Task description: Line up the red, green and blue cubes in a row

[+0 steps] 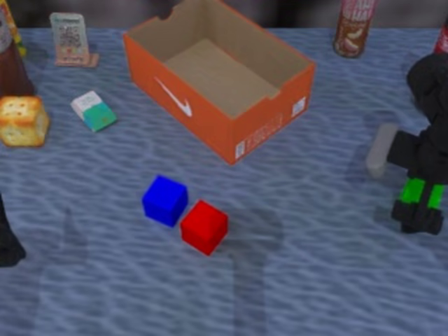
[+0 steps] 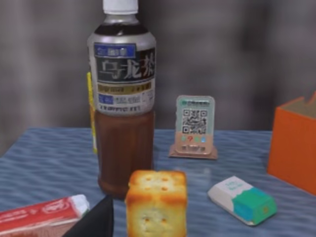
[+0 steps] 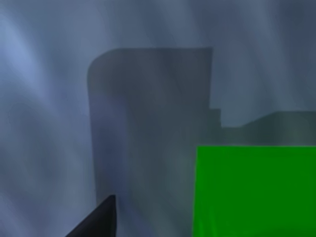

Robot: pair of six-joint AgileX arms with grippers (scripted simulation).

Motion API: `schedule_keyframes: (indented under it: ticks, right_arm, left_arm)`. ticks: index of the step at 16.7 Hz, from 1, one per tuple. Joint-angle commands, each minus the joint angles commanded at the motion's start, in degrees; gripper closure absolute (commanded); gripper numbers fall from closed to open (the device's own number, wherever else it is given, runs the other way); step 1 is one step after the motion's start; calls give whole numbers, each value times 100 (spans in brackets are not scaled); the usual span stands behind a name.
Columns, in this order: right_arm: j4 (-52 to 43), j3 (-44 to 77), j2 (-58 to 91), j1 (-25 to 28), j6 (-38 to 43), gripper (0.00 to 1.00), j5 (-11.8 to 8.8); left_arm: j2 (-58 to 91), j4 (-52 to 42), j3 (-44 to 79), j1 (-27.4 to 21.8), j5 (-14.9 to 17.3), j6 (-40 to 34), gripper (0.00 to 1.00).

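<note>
Top view is showing the blue cube [image 1: 165, 199] and the red cube [image 1: 204, 226] sitting side by side, corners touching or nearly so, a little below the middle of the surface [image 1: 315, 280], in front of the orange shoebox [image 1: 220, 77]. The green cube [image 1: 423, 193] is not with them: it is at the right edge of the surface, between the fingers of the right claw [image 1: 420, 206], which is open around it, not yet grasping it. In the right wrist view the green cube [image 3: 256, 190] is filling the corner beside one dark fingertip [image 3: 96, 219], with only its shadow on the surface behind, and I judge it is still resting and not being carried.

The step in hand, I think, is bringing the third cube to the row. The next move is calling for closing the right claw on the green cube and lifting it, then a travel toward the left, then lowering the green cube just beside the red one, on the line the blue and red are making, without pushing them.

The left arm is parked at the left edge; whether its claw is released or clenched I cannot tell.
</note>
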Motion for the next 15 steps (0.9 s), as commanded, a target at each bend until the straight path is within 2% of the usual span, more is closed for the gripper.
schedule_keyframes:
  ticks: [11,15]
  right_arm:
    - [0,0,0,0,0,98,0]
    - [0,0,0,0,0,100,0]
  left_arm:
    - [0,0,0,0,0,0,0]
    - [0,0,0,0,0,0,0]
